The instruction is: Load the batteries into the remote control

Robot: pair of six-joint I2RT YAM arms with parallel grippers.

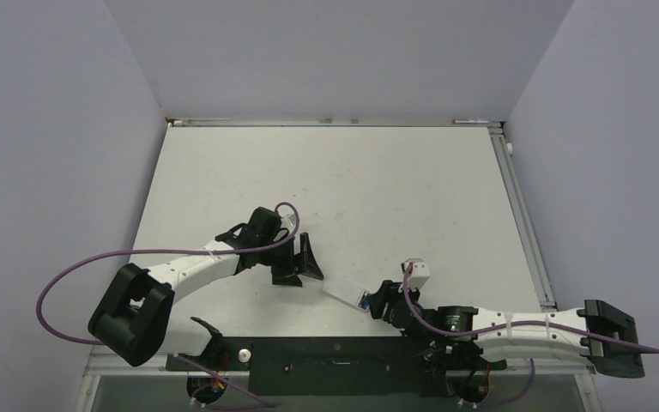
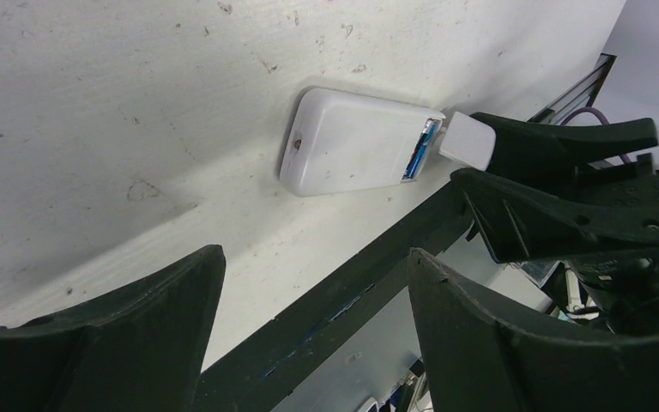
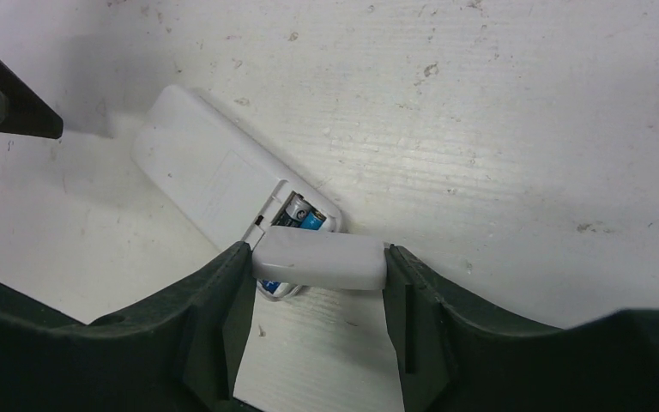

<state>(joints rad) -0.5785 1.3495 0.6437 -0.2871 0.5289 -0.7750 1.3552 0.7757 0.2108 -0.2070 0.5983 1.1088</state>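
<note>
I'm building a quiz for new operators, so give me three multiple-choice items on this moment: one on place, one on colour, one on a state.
1. What holds the white cover piece?
A. the left end effector
B. the right end effector
C. nothing, it lies free

2. What colour is the brighter battery in the remote control's open bay?
A. red
B. green
C. blue

3. The left end effector is:
A. open and empty
B. shut on the remote control
C. shut on a battery

Key: B, the right wrist view shows it clamped; C, blue shows in the bay; A, the jaws stand wide apart with nothing between.
</note>
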